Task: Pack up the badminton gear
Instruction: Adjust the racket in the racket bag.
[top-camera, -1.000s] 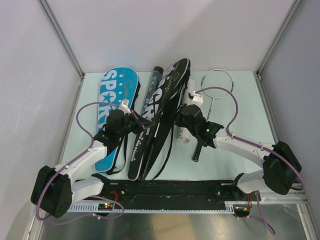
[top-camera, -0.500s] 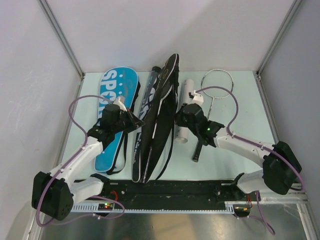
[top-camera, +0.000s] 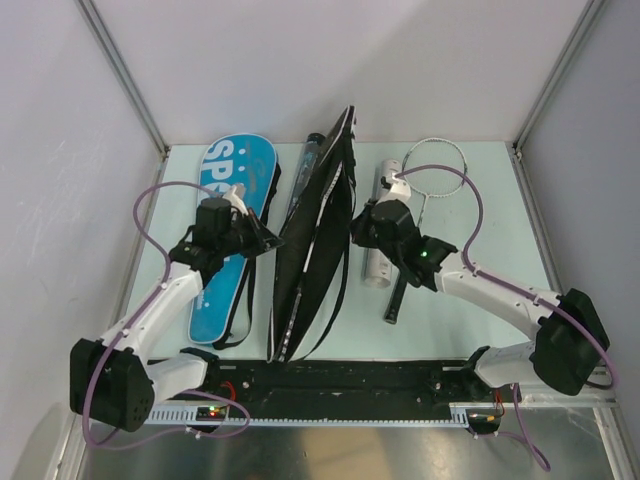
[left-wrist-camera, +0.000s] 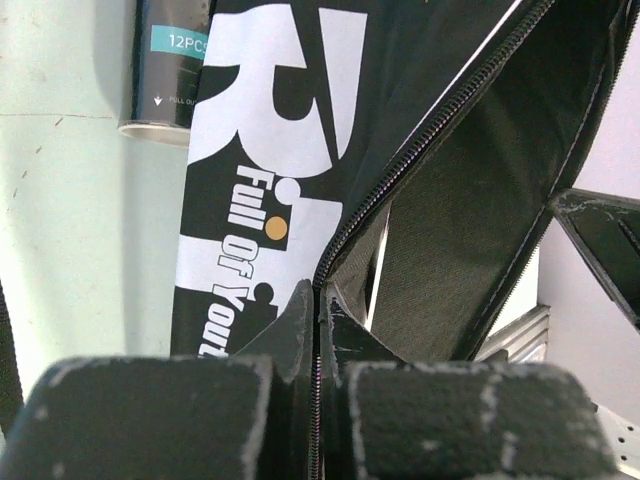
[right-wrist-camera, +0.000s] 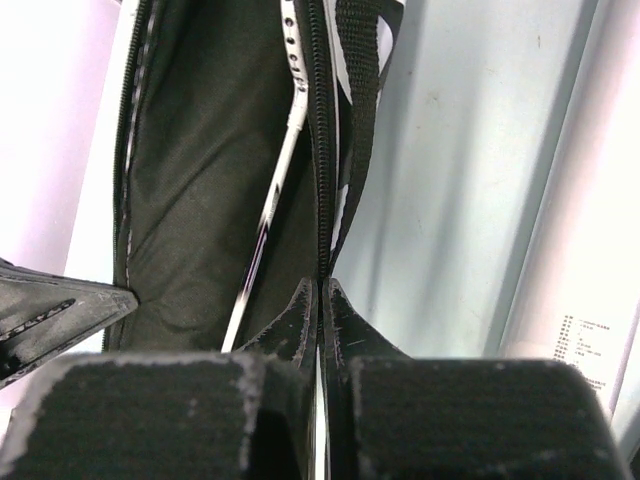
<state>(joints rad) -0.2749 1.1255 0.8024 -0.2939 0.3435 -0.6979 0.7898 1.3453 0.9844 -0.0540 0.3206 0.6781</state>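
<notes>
A black fabric racket cover with white lettering is held up on its long edge in the middle of the pale green counter, its zipper undone and its two sides spread apart. The left gripper is closed tight on one zipper edge, and the right gripper is closed tight on the opposite edge. Inside the opened cover a thin pale racket shaft is seen against the dark lining. A blue racket cover with white "SPORT" lettering lies flat to the left. A black teal-printed tube is partly hidden behind the black cover. A white tube lies just right of it, with a silver thin-framed racket beside that.
</notes>
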